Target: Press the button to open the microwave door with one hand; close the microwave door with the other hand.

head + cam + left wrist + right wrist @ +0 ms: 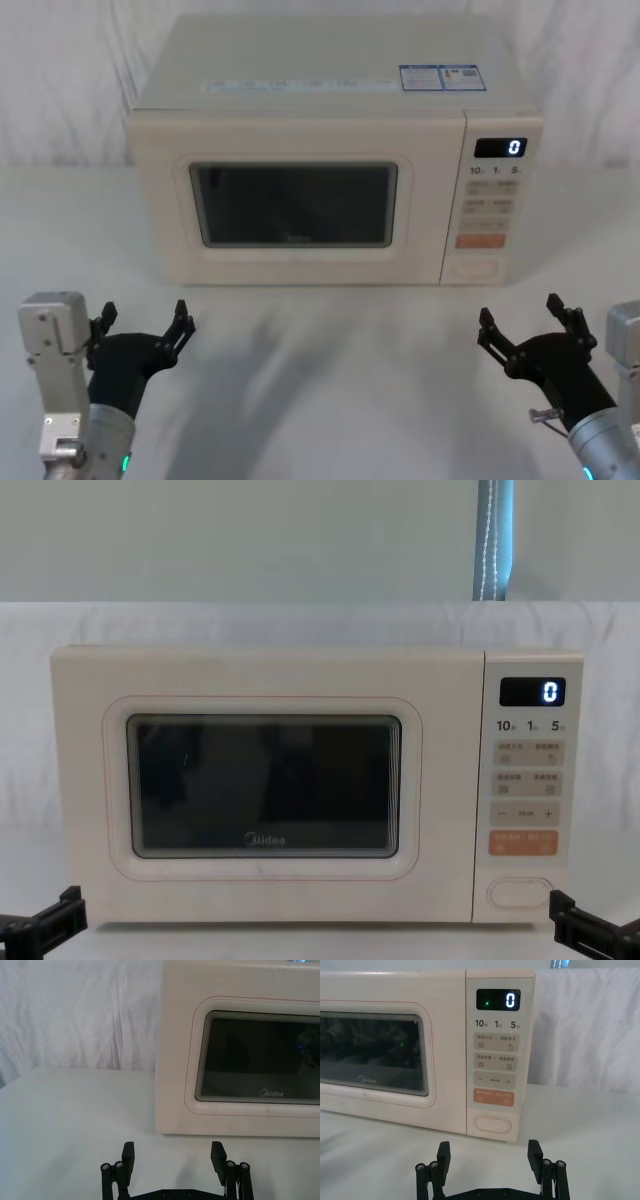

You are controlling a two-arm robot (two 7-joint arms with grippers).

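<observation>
From the head view I had the microwave door (295,205) shut and flush, and the button (475,268) sat at the foot of the control panel on the right, under the orange key (480,240); my left hand (145,335) and right hand (527,335) both hovered low over the tabletop (320,380), well apart from the oven, fingers spread on each. I judged the press was the step to do — the right hand was the nearer one, so I meant to bring its fingers together first and push with a single tip square into the middle of the button, clear of the orange key. The left wrist view showed the left hand (172,1157) facing the door's left edge, well placed to swing it closed afterwards. The right wrist view put the right hand (490,1156) almost straight before the button (492,1124) — a short, level advance looked enough. In the chest view the tabletop lay pale and bare before the oven, with white cloth (300,620) draped behind and a grey wall (240,540) above it.
</observation>
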